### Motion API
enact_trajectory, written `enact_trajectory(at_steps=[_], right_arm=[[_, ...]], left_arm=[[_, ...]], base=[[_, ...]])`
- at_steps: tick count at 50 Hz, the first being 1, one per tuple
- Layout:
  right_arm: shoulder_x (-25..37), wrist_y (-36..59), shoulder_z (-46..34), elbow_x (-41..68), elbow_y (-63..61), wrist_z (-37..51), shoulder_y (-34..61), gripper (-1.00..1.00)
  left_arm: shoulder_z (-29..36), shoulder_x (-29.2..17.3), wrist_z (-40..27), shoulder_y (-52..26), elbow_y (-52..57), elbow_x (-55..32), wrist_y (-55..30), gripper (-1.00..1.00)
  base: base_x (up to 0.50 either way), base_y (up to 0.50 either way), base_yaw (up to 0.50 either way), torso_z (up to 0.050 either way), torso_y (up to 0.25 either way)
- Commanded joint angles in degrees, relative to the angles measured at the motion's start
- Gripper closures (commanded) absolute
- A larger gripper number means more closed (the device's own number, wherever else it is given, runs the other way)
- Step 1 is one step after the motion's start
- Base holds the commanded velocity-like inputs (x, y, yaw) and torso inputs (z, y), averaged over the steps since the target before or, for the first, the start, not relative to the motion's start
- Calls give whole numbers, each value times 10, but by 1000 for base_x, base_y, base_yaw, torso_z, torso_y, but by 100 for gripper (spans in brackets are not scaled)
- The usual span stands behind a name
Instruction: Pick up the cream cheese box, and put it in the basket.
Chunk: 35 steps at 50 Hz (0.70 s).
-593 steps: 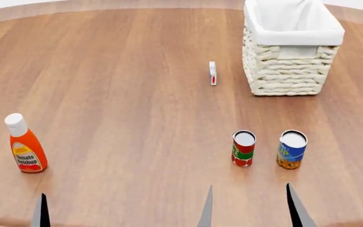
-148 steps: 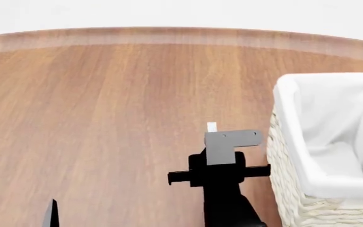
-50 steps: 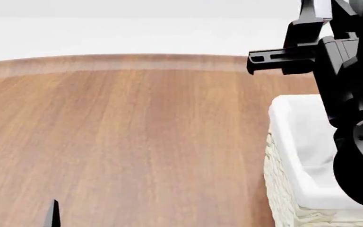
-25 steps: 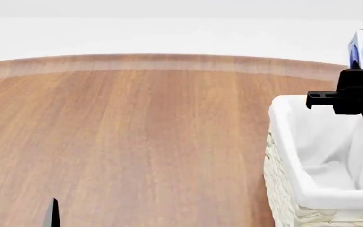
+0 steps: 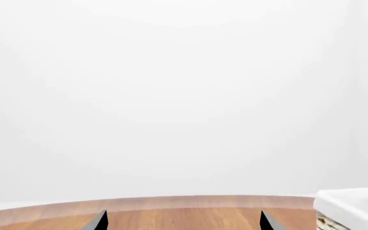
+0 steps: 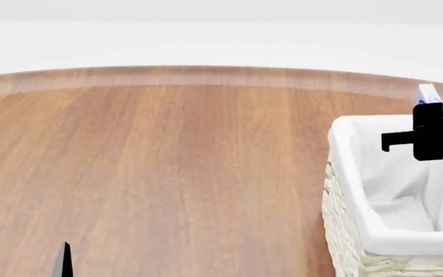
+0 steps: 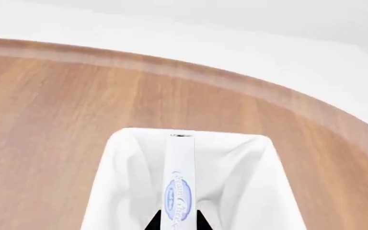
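Wood-grain counter [image 6: 168,173] with a curved far edge fills most of the head view; beyond it the background is plain white.

The basket [image 6: 360,190] stands at the right side of the counter, cut off by the frame edge. Its woven cream wall shows at the lower right, and the white cloth liner [image 6: 375,173] folds over the rim and covers the inside.

The right tool [image 6: 431,124] hangs over the basket opening, at the far right of the head view. It is black, with a short bar projecting to the left. It pinches the cream cheese box [image 6: 428,94], whose top corner shows just above the tool body, held on edge.

In the right wrist view, the cream cheese box [image 7: 179,182] appears as a narrow white strip with a blue oval mark, clamped between the two dark fingertips [image 7: 154,221] of the right tool [image 7: 175,223]. The box sits directly above the liner-covered interior of the basket [image 7: 120,158], clear of both side walls.

The left tool [image 5: 182,221] shows only two dark tips, set well apart, with counter [image 5: 184,218] between them. A corner of the basket [image 5: 353,206] is visible to its right. In the head view one tip shows at the near left edge.
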Motion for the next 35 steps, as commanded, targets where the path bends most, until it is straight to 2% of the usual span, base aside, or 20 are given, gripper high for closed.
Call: enact_trajectory(at_steps=[1, 13, 35], right_arm=[[-14, 97, -30, -17, 47, -49, 68, 100], [-52, 150, -59, -25, 130, -99, 97, 100], [-62, 128, -83, -52, 166, -117, 75, 100]], left_arm=[[3, -1, -1, 1, 0, 0, 2, -100], [6, -1, -1, -1, -6, 1, 6, -100], [6, -4, -3, -3, -8, -1, 7, -100]], base=[[0, 0, 0, 0, 0], [0, 0, 0, 0, 1], [0, 0, 0, 0, 0]])
